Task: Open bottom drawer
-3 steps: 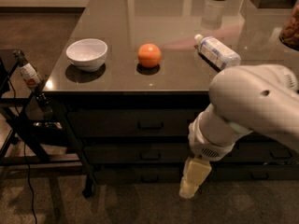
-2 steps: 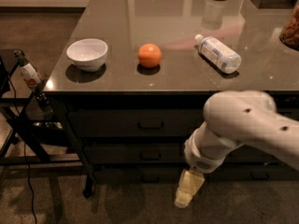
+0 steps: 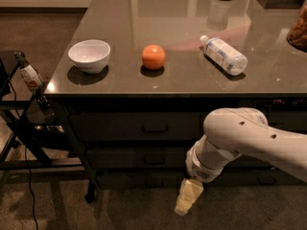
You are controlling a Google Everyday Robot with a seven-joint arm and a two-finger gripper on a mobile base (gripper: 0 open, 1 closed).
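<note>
Dark glossy table (image 3: 168,23), white bowl (image 3: 89,55), orange (image 3: 153,57), bottle (image 3: 224,55) lying on top, end effector (image 3: 183,207) low in front

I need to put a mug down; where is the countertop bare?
Bare: the wide stretch behind the white bowl and orange, and the front edge between orange and lying bottle. Crowded: the far right, by the jar. The gripper hangs low before the bottom drawer, off the countertop.

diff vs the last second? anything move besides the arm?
The gripper dropped lower and drifted toward the picture's left, and now hangs low in front of the drawer stack, by the bottom drawer; the arm followed. Nothing was grasped or released. All three drawers look shut as before. The bowl, orange and bottle did not move.
</note>
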